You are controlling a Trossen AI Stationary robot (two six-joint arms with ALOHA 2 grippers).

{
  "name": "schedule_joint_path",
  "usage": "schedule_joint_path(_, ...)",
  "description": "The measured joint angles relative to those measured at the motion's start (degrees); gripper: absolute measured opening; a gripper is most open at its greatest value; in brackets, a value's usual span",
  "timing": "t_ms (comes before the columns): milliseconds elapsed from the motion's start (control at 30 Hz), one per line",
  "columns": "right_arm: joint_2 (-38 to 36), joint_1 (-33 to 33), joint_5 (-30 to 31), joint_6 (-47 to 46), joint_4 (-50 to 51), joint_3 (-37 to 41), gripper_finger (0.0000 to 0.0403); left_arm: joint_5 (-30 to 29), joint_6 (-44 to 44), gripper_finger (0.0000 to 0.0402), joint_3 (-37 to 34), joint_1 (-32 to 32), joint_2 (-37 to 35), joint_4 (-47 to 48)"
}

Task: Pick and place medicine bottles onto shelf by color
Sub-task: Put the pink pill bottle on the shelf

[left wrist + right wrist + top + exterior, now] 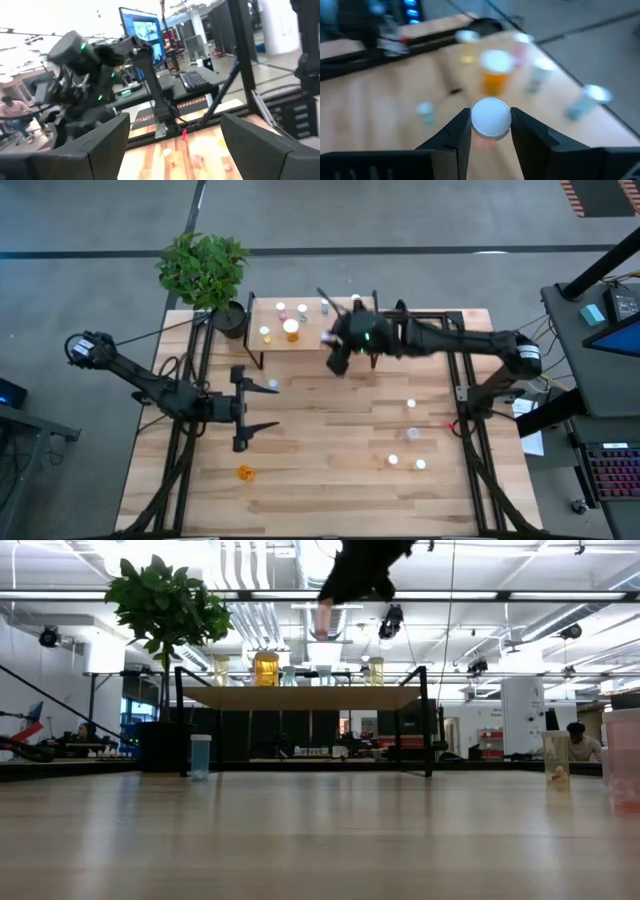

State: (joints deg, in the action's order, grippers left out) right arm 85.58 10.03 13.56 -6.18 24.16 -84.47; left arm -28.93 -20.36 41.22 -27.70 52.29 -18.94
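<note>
Above the right end of the small light-wood shelf [290,325]: right gripper [491,131] grasping 1 tiny pink bottle with round white cap [491,118]. Near desk's left edge: left gripper [262,408], fingers apart.

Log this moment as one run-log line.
right gripper: shut on white-capped bottle, raised by shelf edge | left gripper: open, idle over table | shelf: several bottles placed | table: loose bottles remain

Evenly, brightly lit from ceiling strip lights [300,595], glaring white in low view. Soft, faint shadows on pale wooden plank tabletop [330,440]. Both wrist views motion-blurred; far small bottles out of focus.
</note>
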Motion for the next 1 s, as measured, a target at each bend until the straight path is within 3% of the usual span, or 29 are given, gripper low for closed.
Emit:
schedule_joint_path(400,7.47,11.23,-0.52,2.78,0.73,-2.95,0.0118,-1.49,0.07,0.0295,-3.85,0.04,-4.71,-0.28)
schedule_joint_path(1000,11.3,11.99,-0.58,0.81,-0.93,-3.36,0.012,-1.49,0.0,0.0295,-4.16,0.02,-5.53,-0.87)
